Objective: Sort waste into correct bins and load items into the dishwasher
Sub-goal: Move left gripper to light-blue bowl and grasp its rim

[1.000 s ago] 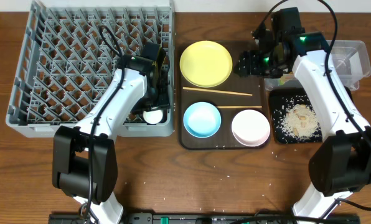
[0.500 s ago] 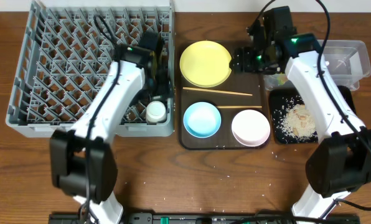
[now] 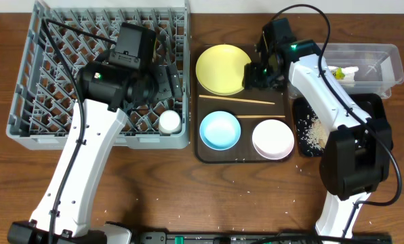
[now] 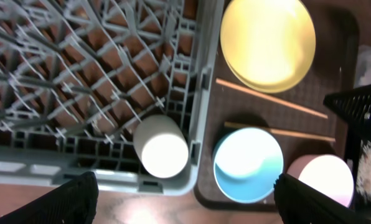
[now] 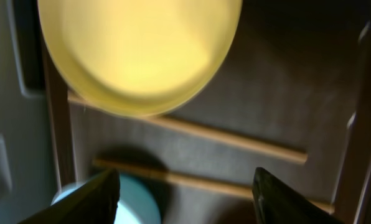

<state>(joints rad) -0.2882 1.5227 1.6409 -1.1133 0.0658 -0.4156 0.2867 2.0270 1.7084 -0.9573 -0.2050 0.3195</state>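
Note:
The grey dish rack (image 3: 87,41) stands at the left, and the small white cup (image 3: 169,121) sits in its front right corner. My left gripper (image 3: 169,81) hangs open and empty above the rack, behind the cup (image 4: 164,146). The yellow plate (image 3: 224,69), chopsticks (image 3: 237,100), light-blue bowl (image 3: 219,129) and white bowl (image 3: 272,138) lie on the brown serving tray (image 3: 202,154). My right gripper (image 3: 256,73) is open and empty at the plate's right edge, above the chopsticks (image 5: 235,140). The snack wrapper (image 3: 341,72) lies in the clear tub (image 3: 385,51). Rice crumbs (image 3: 310,134) lie in the black tray (image 3: 304,150).
The plate (image 5: 139,50) and light-blue bowl (image 5: 136,202) show in the right wrist view. The rack's right wall (image 4: 204,93) stands next to the serving tray. The wooden table at the front is clear. The napkin cannot be made out.
My left gripper has let go of the white cup, left it in the rack, and risen away from it. My right gripper has moved slightly left and down at the plate's edge.

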